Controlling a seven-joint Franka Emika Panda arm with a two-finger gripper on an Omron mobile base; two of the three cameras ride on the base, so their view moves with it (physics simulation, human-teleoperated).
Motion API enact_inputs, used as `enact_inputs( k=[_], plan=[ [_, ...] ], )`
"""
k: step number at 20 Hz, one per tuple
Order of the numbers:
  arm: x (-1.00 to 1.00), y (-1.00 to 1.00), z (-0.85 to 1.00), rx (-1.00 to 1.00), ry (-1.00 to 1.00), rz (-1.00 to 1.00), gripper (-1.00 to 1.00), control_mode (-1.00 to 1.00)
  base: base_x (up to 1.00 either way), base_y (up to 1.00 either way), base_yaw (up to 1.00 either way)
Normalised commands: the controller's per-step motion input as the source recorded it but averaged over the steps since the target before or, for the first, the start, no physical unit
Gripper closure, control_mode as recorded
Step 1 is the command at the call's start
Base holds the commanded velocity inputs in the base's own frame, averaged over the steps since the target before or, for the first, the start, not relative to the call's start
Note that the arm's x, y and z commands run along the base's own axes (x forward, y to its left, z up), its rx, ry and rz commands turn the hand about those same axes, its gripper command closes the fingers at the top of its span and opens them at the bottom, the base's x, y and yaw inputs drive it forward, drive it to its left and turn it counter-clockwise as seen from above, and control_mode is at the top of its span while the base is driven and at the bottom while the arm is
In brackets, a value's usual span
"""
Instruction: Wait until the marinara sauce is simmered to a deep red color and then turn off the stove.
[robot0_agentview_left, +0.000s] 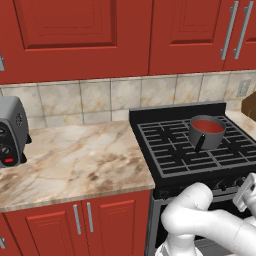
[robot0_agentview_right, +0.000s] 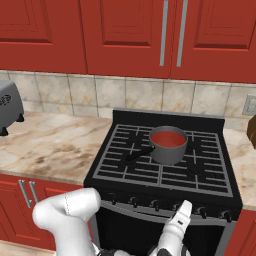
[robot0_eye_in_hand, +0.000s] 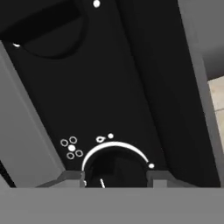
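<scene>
- marinara sauce (robot0_agentview_right: 168, 138): smooth red disc in a round grey saucepan (robot0_agentview_right: 169, 150), on the rear grate of the stove (robot0_agentview_right: 210, 187), above and behind the gripper (robot0_eye_in_hand: 116, 180).
- gripper at the front panel, fingers clamped on a round black knob (robot0_eye_in_hand: 114, 168).
- glossy black panel, white ring markings.

Beside the stove (robot0_agentview_right: 165, 165), the robot's arm (robot0_agentview_right: 67, 212) is built of smooth, glossy white rounded segments like swollen tubes joined at bulbous elbows, narrowing to a slimmer white wrist link, while its end effector (robot0_eye_in_hand: 114, 180) ends in two small dark grey, blocky fingertips.
</scene>
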Motion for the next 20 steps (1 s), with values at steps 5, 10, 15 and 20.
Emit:
enact_inputs(
  k=[5,10,15,20],
  plan=[
    [0.0,-0.03,-0.03,0.33,0.0,-0.02,1.0,-1.0,0.0,0.0,0.0],
    [0.0,-0.03,-0.02,0.32,0.0,-0.02,1.0,-1.0,0.0,0.0,0.0],
    [0.0,-0.02,-0.02,0.32,0.0,-0.03,1.0,-1.0,0.0,0.0,0.0],
    [0.0,-0.05,-0.03,0.32,0.0,-0.02,1.0,-1.0,0.0,0.0,0.0]
  ],
)
